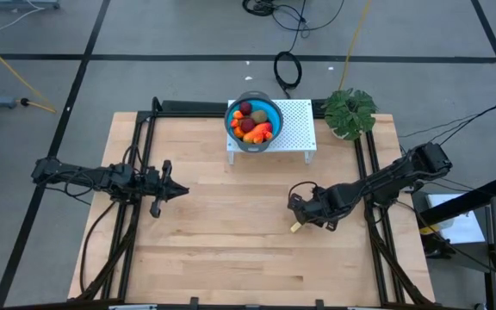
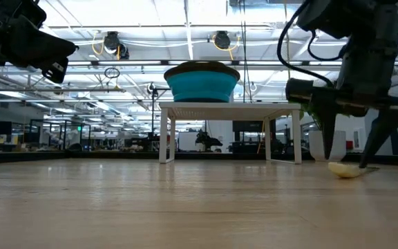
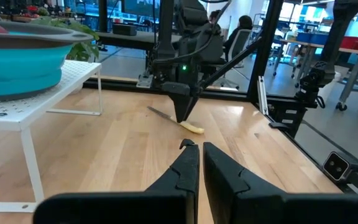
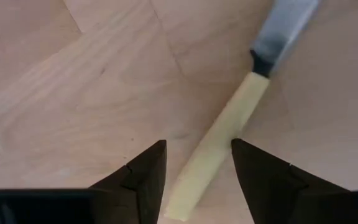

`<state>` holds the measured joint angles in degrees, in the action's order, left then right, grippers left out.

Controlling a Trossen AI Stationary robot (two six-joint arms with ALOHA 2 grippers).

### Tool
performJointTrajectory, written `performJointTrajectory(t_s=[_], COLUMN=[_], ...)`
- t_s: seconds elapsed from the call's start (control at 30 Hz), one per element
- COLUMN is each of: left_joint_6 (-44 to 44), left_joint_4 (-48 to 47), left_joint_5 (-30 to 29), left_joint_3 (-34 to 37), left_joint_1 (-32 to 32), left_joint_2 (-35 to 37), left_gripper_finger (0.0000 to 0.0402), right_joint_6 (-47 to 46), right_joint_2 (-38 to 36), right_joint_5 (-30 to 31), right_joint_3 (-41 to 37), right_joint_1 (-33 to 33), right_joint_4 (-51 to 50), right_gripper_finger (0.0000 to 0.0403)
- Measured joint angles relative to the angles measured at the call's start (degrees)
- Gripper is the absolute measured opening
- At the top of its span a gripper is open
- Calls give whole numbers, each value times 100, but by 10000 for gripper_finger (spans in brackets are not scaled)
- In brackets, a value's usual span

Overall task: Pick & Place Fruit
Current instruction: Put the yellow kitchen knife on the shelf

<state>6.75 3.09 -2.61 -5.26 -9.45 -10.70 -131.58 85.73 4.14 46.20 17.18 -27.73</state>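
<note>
The toy fruit [image 1: 254,121] — dark red balls, a brownish-green oval and orange-yellow pieces — sits piled in a round blue collapsible bowl [image 1: 233,129]. The bowl stands on a small white perforated rack [image 1: 295,125] at the far edge of the light wooden counter [image 1: 231,250]. A green leafy plant [image 1: 350,112] stands just beside the rack.

Well apart from the bowl, the right tool [image 4: 196,174] hangs low over a knife with a pale yellow handle [image 4: 219,146] lying flat on the counter — its fingers apart, one on each side of the handle, not clamped on it. The left tool [image 3: 200,163] hovers above the counter, well away from the bowl, fingers together and holding nothing.
</note>
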Motion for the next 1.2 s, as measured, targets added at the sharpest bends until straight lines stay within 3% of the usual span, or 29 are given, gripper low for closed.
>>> performJointTrajectory(t_s=[0.2, 1.2], left_joint_6=[103, 133], left_joint_4=[-2, 7], left_joint_5=[-38, -44], left_joint_3=[-2, -2], left_joint_1=[2, 4], left_joint_2=[0, 0], left_gripper_finger=[21, 21], right_joint_6=[-81, 6], right_joint_2=[-2, 5], right_joint_5=[-403, -471], right_joint_3=[-153, -221], right_joint_1=[18, 92], right_joint_4=[57, -179], right_gripper_finger=[162, 102])
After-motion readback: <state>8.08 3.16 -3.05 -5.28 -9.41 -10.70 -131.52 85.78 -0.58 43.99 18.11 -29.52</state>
